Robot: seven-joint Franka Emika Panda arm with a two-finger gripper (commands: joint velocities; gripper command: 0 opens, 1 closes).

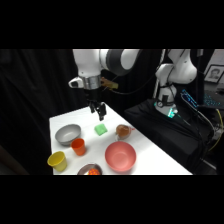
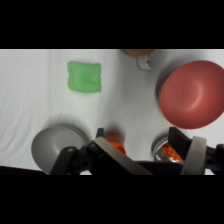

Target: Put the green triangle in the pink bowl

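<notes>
Grey metal bowl (image 1: 67, 133), orange cup (image 1: 78, 146), yellow cup (image 1: 57, 160), white table (image 1: 150, 160).

On the tabletop (image 1: 150, 155), the triangle (image 1: 101, 130) is set near the middle, apart from every vessel. The large bowl (image 1: 120, 156) is placed in front of it, nearer the camera. The metal bowl (image 1: 68, 133) is found to its left, with the cup (image 1: 78, 146) just before that bowl. The claw (image 1: 98, 111) is held above the tabletop, behind the triangle.
</notes>
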